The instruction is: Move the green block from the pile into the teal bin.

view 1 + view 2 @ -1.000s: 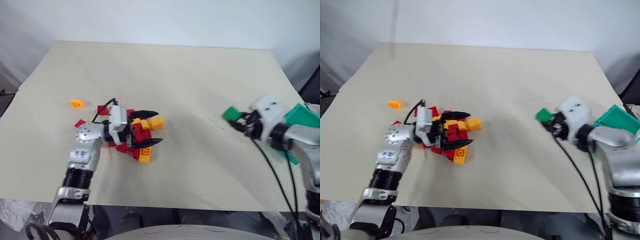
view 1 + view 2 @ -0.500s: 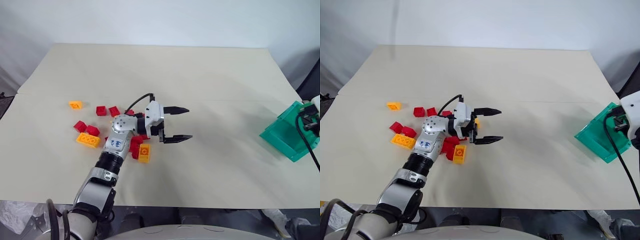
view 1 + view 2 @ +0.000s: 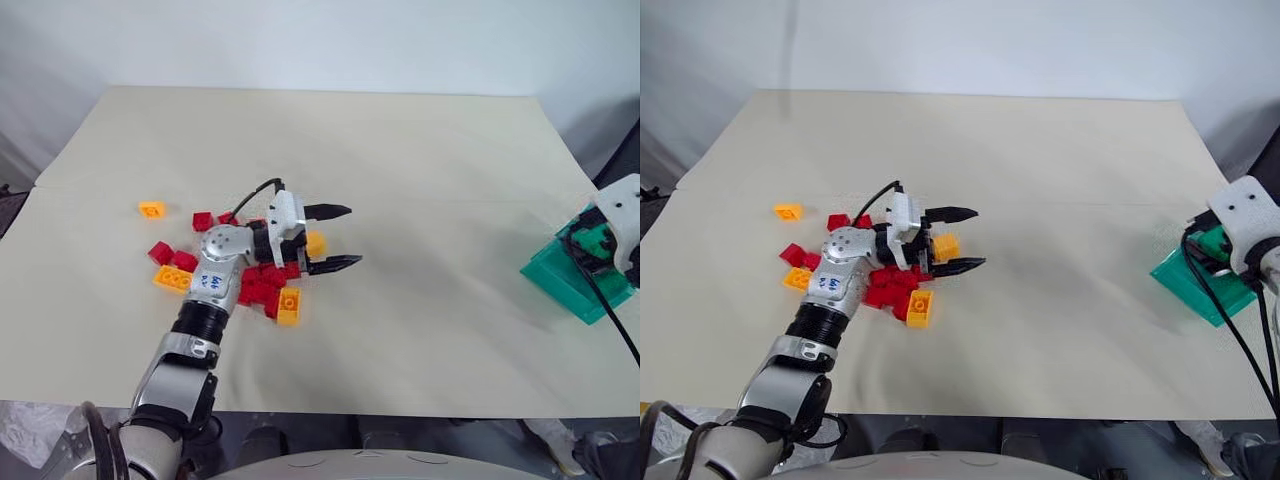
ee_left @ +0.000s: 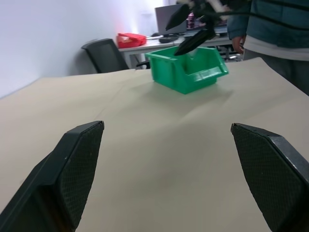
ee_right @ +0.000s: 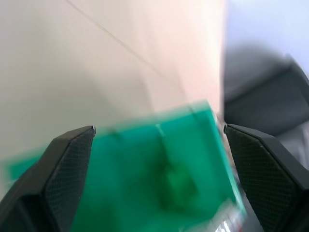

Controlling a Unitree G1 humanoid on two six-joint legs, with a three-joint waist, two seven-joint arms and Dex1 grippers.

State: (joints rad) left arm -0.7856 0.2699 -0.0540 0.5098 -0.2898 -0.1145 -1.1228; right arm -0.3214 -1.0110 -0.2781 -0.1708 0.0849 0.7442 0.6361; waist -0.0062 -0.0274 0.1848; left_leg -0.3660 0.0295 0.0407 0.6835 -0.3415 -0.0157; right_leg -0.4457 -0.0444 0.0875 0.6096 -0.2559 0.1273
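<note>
Right gripper (image 5: 159, 140): wide open, holding nothing, right above the teal bin (image 3: 560, 275).
Green block (image 5: 181, 183): probably already inside the bin, blurry.
Left gripper (image 3: 335, 238): wide open, empty, over the pile (image 3: 262, 285).

Soft, even light fills the room — bright, with no glare on the pale surface (image 3: 420, 300). Shadows are faint and short: a light smudge lies under the left arm's open jaws beside the pile (image 3: 262, 285) of bricks. The head views are sharp, though the back wall fades to grey at the corners. Through the right wrist view the teal bin (image 5: 159, 179) is smeared with motion blur — a darker green blob inside it can be made out.
</note>
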